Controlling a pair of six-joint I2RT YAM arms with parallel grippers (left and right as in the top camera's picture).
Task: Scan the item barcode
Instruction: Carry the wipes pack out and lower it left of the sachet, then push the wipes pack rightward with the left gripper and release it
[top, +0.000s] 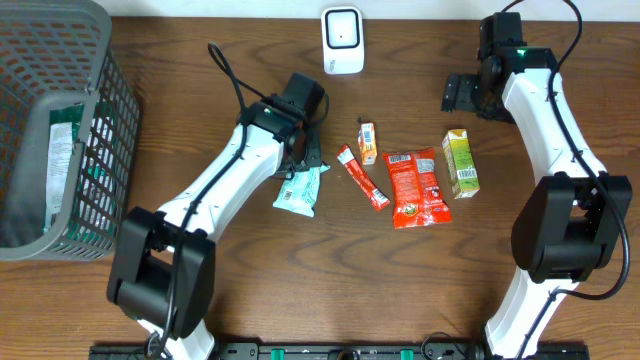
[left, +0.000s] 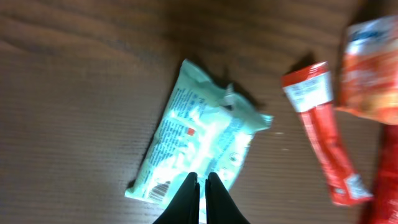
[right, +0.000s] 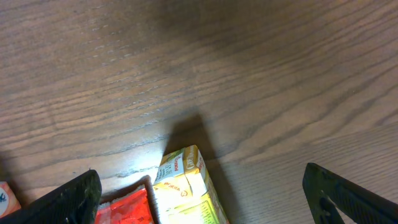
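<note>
teal-and-white film packet (left: 199, 140) lying flat on the wooden table (top: 400, 290), left of the red stick sachet (left: 323, 130) and well apart from the white scanner (top: 341, 40) at the far edge. left gripper (left: 202, 183) positioned over the near end of the packet, fingers pressed fully together with no gap showing; cannot tell whether any wrapper film is caught between them. striped print close to the fingertips, possibly the barcode, too blurred to confirm. right gripper (right: 200, 177) spread wide, holding nothing, hovering over bare table beyond the yellow-green carton (right: 186, 186). judged step: securing the packet before carrying it to the scanner. risk one: lifting with only a thin fold of film pinched, or none; slick wrapper likely to slip out and drop back onto the table or onto the sachet beside it. risk two: fingers covering or creasing the striped print, giving no read at the scanner window. risk three: limp packet sagging or twisting under a one-end grip, turning the code face away from the scanner. risk four: left arm sweeping across the sachet and the small orange box (top: 367, 142) on the way to the scanner, scattering them. recommended check before lifting: confirm film between the fingers, confirm code side exposed, then raise clear of neighbouring items before moving toward the scanner.
</note>
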